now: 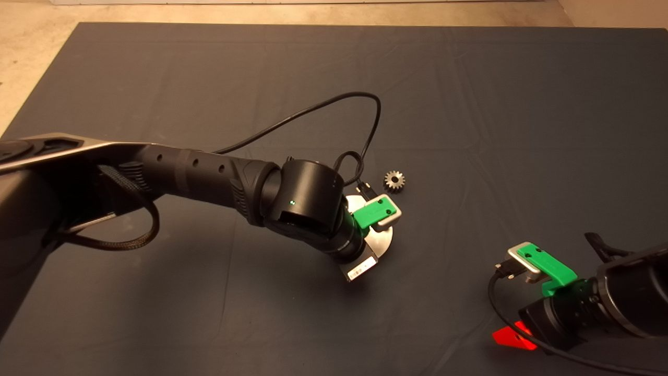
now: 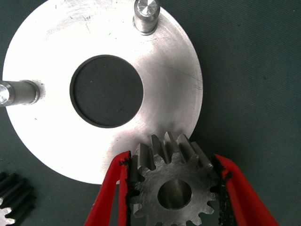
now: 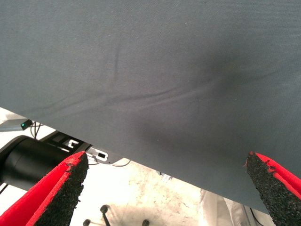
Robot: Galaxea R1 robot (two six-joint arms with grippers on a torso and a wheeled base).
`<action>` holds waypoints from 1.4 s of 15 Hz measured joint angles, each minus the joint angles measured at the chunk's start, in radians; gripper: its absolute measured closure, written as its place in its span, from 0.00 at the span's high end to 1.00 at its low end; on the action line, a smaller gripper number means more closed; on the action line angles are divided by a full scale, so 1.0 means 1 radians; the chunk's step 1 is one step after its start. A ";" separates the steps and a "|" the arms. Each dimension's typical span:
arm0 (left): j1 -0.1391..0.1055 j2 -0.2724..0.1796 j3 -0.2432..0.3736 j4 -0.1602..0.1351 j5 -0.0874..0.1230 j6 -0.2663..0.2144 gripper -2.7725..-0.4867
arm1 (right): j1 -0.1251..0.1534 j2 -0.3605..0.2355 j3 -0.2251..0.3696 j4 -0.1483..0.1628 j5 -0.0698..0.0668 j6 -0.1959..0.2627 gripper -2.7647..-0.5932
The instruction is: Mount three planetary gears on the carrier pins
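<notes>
In the left wrist view my left gripper (image 2: 172, 162) is shut on a planetary gear (image 2: 174, 188), its red fingers (image 2: 108, 188) pressing the teeth on both sides. That gear sits at the rim of the shiny carrier disc (image 2: 61, 42), and its centre hole is empty. Two bare carrier pins (image 2: 146, 16) (image 2: 19, 92) stand on the disc. A second gear (image 2: 11, 200) lies on the mat just off the disc. In the head view the left wrist (image 1: 373, 214) covers most of the disc (image 1: 385, 241), with one gear (image 1: 395, 181) lying beyond it.
My right gripper (image 3: 167, 162) waits open at the mat's lower right (image 1: 514, 337), and its wrist view shows the mat's edge and the floor beyond. A black cable (image 1: 334, 109) loops over the mat behind the left arm.
</notes>
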 joint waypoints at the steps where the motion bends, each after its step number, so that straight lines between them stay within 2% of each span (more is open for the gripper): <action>1: 0.000 0.000 -0.002 0.000 0.000 0.001 0.15 | 0.000 0.000 0.000 0.000 0.000 0.000 0.88; 15: 0.000 -0.004 -0.025 0.000 -0.001 0.017 0.15 | -0.006 0.000 0.000 0.000 0.000 0.001 0.88; 18: -0.003 -0.018 -0.029 0.000 -0.012 0.025 0.15 | -0.006 0.000 0.000 0.000 -0.001 0.001 0.88; 21: -0.005 -0.023 -0.031 0.000 -0.011 0.026 0.15 | -0.006 0.000 0.000 0.000 0.000 0.001 0.88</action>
